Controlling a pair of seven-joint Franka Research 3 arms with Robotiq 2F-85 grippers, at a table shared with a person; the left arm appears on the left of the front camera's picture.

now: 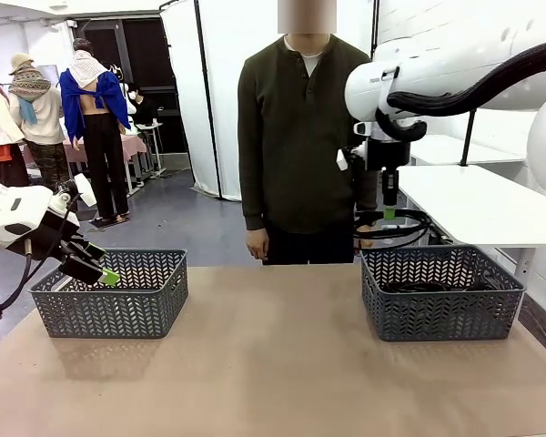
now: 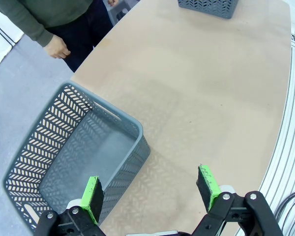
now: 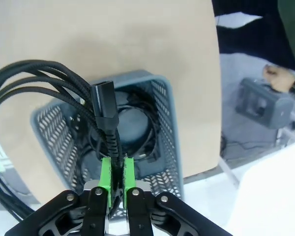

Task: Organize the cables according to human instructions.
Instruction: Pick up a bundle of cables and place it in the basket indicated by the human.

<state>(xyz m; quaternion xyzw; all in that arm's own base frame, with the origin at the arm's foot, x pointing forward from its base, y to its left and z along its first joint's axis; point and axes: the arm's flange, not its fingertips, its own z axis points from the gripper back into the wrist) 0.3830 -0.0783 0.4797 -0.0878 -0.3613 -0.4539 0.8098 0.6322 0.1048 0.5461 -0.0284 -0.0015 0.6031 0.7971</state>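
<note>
The right gripper (image 3: 116,169) had its green pads (image 3: 105,172) pinched shut on a black coiled cable (image 3: 37,86), caught just below its plug (image 3: 101,98). In the right wrist view the plug stood up beyond the fingertips, its long axis in line with the fingers, and the loops swung out wide to one side. In the front view that gripper (image 1: 389,215) pointed straight down from a wrist bent over the right basket (image 1: 441,296), and the cable (image 1: 396,228) hung as a flattish ring above the basket's far rim, clear of it. More black cable (image 3: 137,132) lay coiled on the floor of that basket (image 3: 164,123), which sat near the table's right edge.

The left gripper (image 2: 150,189) had its 2 fingers (image 2: 91,196) spread wide with nothing between them. It hovered tilted over the near long side of the left basket (image 2: 113,115), one finger above the inside, the other above bare tabletop. In the front view the left arm reached in low from the table's left edge, fingertips (image 1: 109,277) slanting down toward the left basket (image 1: 118,314).

Between the 2 baskets the table (image 1: 273,364) lay bare, from the near edge to the far edge. The person (image 1: 300,137) stood at the far edge, arms down, one hand (image 1: 257,244) hanging by the hip.
</note>
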